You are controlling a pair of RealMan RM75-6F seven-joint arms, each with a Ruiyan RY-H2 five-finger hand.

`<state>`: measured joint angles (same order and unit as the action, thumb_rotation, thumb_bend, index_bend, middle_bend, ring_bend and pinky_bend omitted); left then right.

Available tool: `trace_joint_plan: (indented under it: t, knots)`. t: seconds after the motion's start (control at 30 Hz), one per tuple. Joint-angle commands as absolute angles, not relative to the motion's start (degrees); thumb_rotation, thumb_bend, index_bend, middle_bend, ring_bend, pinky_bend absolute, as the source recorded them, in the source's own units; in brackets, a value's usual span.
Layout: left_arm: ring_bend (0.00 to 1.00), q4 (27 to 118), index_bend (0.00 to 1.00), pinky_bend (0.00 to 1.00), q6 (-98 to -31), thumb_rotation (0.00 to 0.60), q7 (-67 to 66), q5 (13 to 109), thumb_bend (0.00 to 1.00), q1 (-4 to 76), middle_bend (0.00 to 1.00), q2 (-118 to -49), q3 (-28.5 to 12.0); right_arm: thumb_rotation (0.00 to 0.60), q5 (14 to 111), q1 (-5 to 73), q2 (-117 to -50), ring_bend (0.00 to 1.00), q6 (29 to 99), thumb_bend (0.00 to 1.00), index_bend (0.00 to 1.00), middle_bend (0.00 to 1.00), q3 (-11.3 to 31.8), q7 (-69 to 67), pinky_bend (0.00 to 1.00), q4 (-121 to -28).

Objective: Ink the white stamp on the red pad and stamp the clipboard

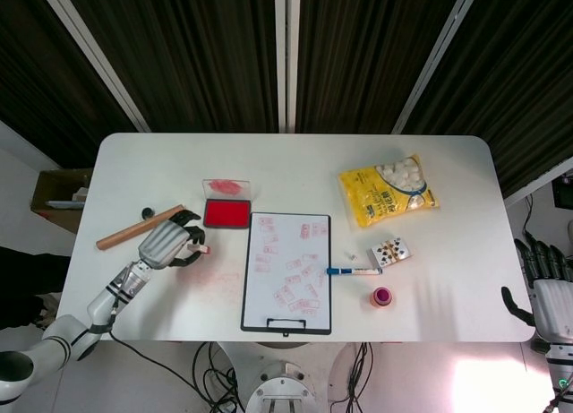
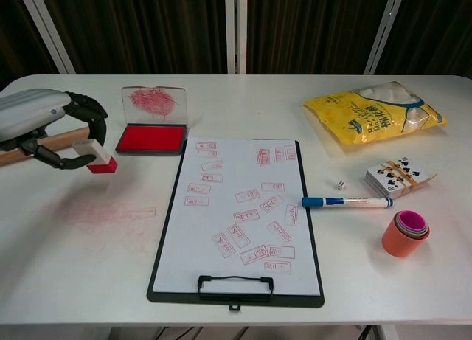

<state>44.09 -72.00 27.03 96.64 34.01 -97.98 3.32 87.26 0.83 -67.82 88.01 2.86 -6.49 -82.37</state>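
Note:
My left hand [image 2: 46,126] [image 1: 166,243] holds the white stamp [image 2: 94,155] [image 1: 200,247] with its red face lifted off the table, just left of the red ink pad [image 2: 150,139] [image 1: 226,213]. The pad's clear lid [image 2: 154,104] stands open behind it, smeared with red. The clipboard [image 2: 239,214] [image 1: 287,271] lies in the middle of the table, its white sheet covered with several red stamp marks. My right hand [image 1: 542,283] hangs off the table's right edge, fingers apart, holding nothing.
A wooden rod [image 1: 141,228] lies behind the left hand. Red smears [image 2: 110,216] mark the table left of the clipboard. A blue marker [image 2: 346,202], a die [image 2: 340,184], playing cards [image 2: 399,175], stacked cups [image 2: 406,233] and a yellow bag [image 2: 375,114] sit to the right.

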Motion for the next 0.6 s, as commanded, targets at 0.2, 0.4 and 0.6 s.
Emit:
trace_joint_plan:
  t: [0.2,0.4,0.6]
  knots:
    - [0.41,46.4,0.64,0.37,-66.5,0.6,30.5,93.4,0.45,39.0,0.62,-98.2,-0.5,0.6,86.6,0.6,-67.6,0.0,88.1,0.29,0.0,0.0,3.1,-6.9,0.0,-82.2]
    - [0.59,45.0,0.66,0.61,-63.9,0.6,31.2,92.3,0.45,41.4,0.64,-100.1,-1.8,0.6,86.7,0.6,-67.5,0.0,88.1,0.29,0.0,0.0,3.1,-7.1,0.0,-82.2]
    - [0.67,40.4,0.67,0.7,-62.2,0.6,31.6,92.2,0.45,43.7,0.65,-103.0,-2.1,0.6,86.3,0.3,-67.4,0.0,88.1,0.29,0.0,0.0,3.1,-7.4,0.0,-82.0]
